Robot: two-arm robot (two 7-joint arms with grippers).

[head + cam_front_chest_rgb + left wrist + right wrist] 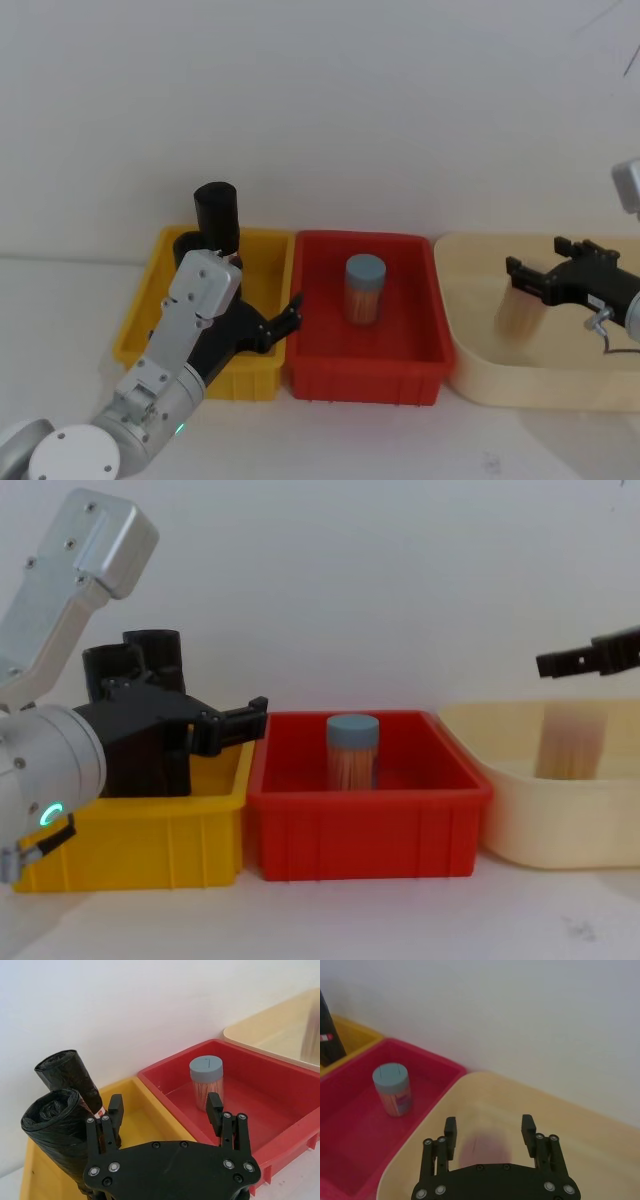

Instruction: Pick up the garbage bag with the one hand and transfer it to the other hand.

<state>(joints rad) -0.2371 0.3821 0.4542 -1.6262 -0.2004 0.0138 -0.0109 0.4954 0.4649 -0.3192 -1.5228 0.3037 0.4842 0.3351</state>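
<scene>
Though behind gripper, garbage bag upright.

Garbage bag — matte black wrinkled roll — stands in the yellow bin.

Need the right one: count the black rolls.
2, both standing in the yellow bin: a plain roll beside the left end effector, a red-labelled roll behind it. Others may hide.

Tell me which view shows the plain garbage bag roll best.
Left wrist view: the garbage bag stands close and large in the yellow bin, beside the left gripper. Head view shows its top, partly hidden; chest view shows its upper end.
</scene>
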